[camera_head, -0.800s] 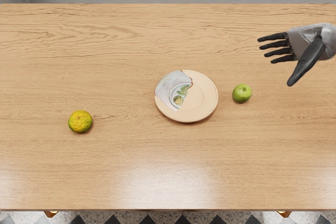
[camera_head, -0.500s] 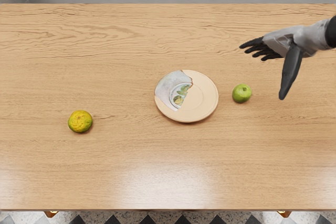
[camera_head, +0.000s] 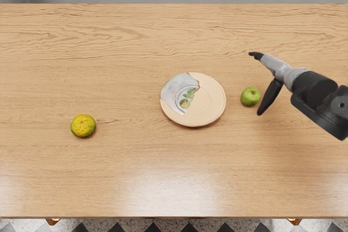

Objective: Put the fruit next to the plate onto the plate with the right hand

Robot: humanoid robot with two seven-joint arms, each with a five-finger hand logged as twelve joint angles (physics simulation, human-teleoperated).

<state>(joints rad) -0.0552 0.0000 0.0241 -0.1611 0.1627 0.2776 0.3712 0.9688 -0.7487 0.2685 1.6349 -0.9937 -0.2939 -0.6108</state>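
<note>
A small green fruit (camera_head: 250, 96) lies on the table just right of a tan plate (camera_head: 209, 107) that has a grey-white patterned patch on its left part. My right hand (camera_head: 267, 77) comes in from the right edge and hovers just right of the green fruit, open, with its fingers stretched toward the far left and its thumb pointing down beside the fruit. It is not touching the fruit. The left arm is out of view.
A yellow-green fruit (camera_head: 82, 125) lies far to the left on the wooden table (camera_head: 174, 167), well away from the plate. The table's front edge runs along the bottom of the view.
My right hand has come down and toward the near side, closing in on the green fruit, and the forearm now shows at the right edge. The fruits and plate have stayed put.
</note>
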